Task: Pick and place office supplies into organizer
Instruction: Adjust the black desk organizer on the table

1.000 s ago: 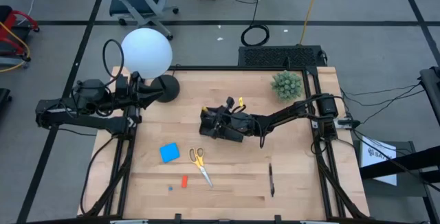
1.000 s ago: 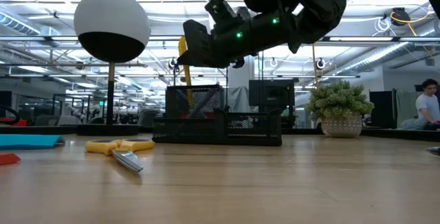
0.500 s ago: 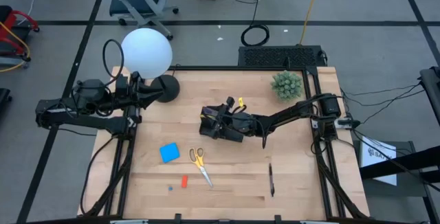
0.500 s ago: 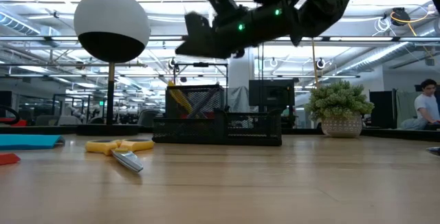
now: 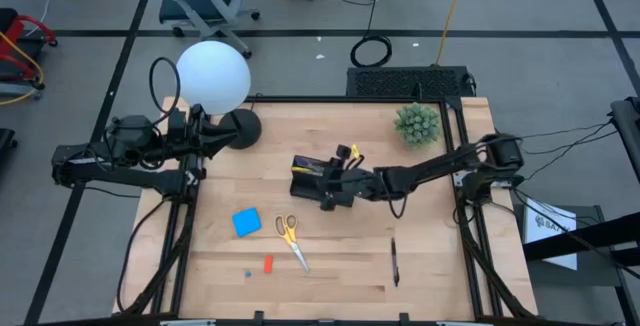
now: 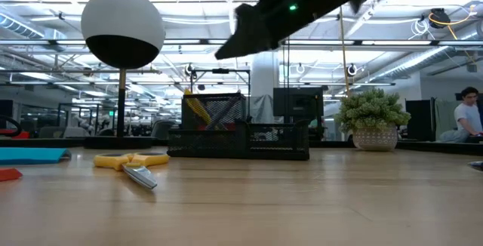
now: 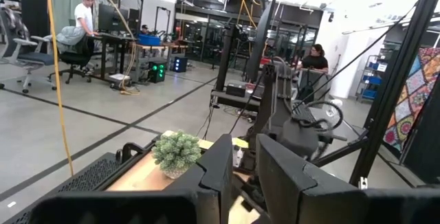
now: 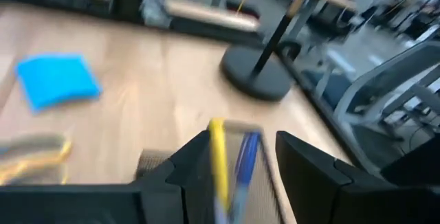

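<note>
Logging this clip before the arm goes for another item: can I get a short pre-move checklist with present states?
1. Right gripper jaws open, nothing held: ok.
2. Yellow pen and blue pen standing in the organizer: ok.
3. Scissors, blue pad, red piece and black pen in the organizer: not ok, on the table.
4. Left gripper parked by the lamp base: ok.
5. Left jaws empty: ok.

place: robotics lab | signs: desks (image 7: 113,42), cables (image 5: 372,51), office chair (image 5: 205,1), more rigs (image 7: 282,124)
</note>
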Controlling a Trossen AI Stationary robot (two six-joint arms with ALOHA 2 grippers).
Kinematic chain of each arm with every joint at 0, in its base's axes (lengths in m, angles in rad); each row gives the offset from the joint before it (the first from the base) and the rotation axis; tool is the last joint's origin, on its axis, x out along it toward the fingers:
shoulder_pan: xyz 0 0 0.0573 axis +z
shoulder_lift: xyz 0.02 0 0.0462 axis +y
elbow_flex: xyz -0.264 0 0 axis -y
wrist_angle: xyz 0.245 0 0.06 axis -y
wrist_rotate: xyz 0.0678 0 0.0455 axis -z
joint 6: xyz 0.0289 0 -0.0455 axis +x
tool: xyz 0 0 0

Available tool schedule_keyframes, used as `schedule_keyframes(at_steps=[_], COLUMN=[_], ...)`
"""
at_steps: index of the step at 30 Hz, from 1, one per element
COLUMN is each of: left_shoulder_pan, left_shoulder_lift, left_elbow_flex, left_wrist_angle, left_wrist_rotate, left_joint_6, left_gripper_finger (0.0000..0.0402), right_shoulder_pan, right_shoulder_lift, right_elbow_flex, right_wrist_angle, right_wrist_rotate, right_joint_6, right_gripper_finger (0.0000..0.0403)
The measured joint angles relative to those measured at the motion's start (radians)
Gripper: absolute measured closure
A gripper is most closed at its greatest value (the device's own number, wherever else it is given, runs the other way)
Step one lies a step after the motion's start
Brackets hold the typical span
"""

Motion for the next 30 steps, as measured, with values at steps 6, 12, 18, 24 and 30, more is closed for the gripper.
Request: schedule_keyframes(at_steps=[6,12,18,24,30], left_shoulder_pan=[0.0,0.0,0.0,0.0,0.0], left_shoulder_lift=[0.0,0.0,0.0,0.0,0.0], left_elbow_flex=[0.0,0.0,0.0,0.0,0.0], left_wrist_angle=[0.0,0.0,0.0,0.0,0.0], left_wrist_rotate=[0.0,0.0,0.0,0.0,0.0], left_joint_6=[0.0,0.0,0.0,0.0,0.0], left_gripper_finger=[0.033,0.033,0.033,0.033,0.033], right_shoulder_pan=[0.054,0.063,0.07,0.106,0.156], right_shoulder_lift=[-0.039,-0.04,-0.04,-0.041,-0.038], right_elbow_flex=[0.0,0.0,0.0,0.017,0.071], right_wrist_angle=[-0.249,-0.456,-0.668,-0.858,-1.02], right_wrist_rotate=[-0.015,-0.04,-0.15,-0.271,-0.311], right_joint_6=[0.121,0.259,0.488,0.669,0.656], right_gripper_finger=[0.0251,0.0252,0.0252,0.0252,0.0253])
